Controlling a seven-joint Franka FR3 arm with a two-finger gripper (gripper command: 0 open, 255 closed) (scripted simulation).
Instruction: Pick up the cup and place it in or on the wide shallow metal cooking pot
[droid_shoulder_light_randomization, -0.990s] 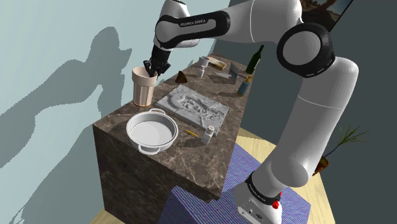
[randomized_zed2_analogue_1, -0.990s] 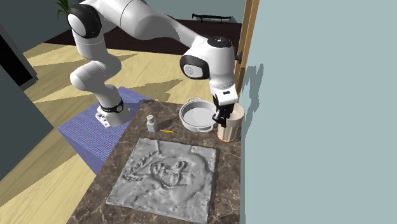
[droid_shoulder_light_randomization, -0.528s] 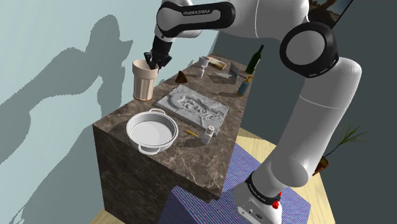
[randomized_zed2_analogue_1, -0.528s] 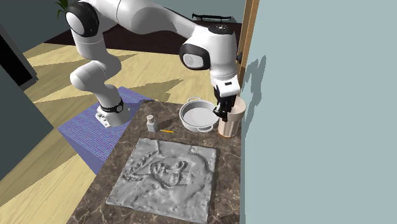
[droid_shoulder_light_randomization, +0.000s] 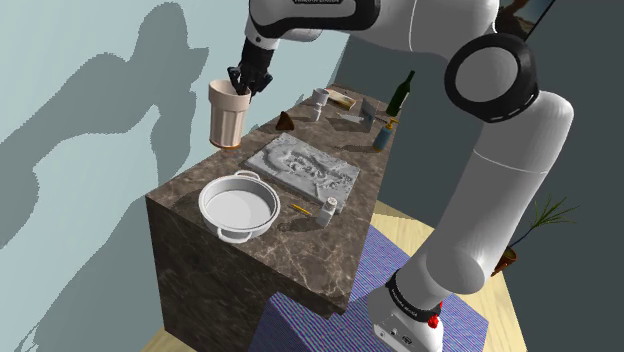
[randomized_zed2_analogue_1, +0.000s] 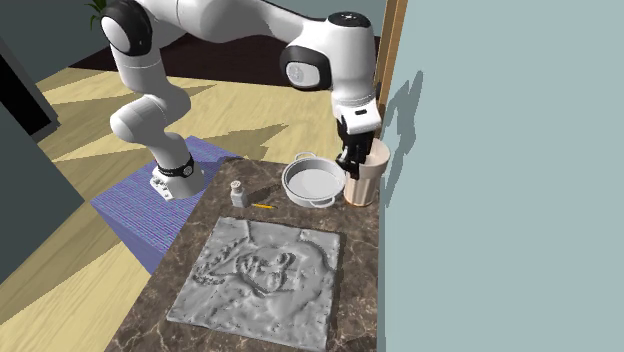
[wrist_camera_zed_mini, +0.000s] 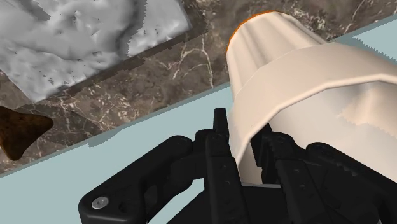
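The black claw (droid_shoulder_light_randomization: 248, 80) (randomized_zed2_analogue_1: 352, 158) (wrist_camera_zed_mini: 245, 149) is clamped on the rim of a tall beige tumbler-shaped cup (droid_shoulder_light_randomization: 227, 112) (randomized_zed2_analogue_1: 362, 180) (wrist_camera_zed_mini: 299, 70), with one finger inside the mouth and the other outside, so the cup's wall is pinched between them. The cup hangs upright under the claw, and its orange-edged base looks just clear of the dark veined marble bench (droid_shoulder_light_randomization: 280, 250) (randomized_zed2_analogue_1: 360, 290) (wrist_camera_zed_mini: 191, 57), near the bench's edge. A pale blue-green wall (droid_shoulder_light_randomization: 80, 120) (randomized_zed2_analogue_1: 500, 200) stands close behind the claw. Below the claw and just beside the cup, toward the robot's stand, a wide shallow grey metal pot with two loop handles (droid_shoulder_light_randomization: 201, 203) (randomized_zed2_analogue_1: 286, 183) sits on the bench with nothing inside it. Farther from the claw, past the pot, lie a thin yellow pencil (droid_shoulder_light_randomization: 298, 208) (randomized_zed2_analogue_1: 262, 205) and a small white shaker (droid_shoulder_light_randomization: 329, 209) (randomized_zed2_analogue_1: 238, 193). A grey slab carved in relief (droid_shoulder_light_randomization: 305, 167) (randomized_zed2_analogue_1: 260, 270) (wrist_camera_zed_mini: 83, 38) lies flat on the bench, lower than the claw and on its side away from the wall. A small brown wedge (droid_shoulder_light_randomization: 286, 122) (wrist_camera_zed_mini: 19, 130) rests just past the slab's far corner, well apart from the claw, and a dark green bottle (droid_shoulder_light_randomization: 401, 95) stands farther off at the bench's far end.
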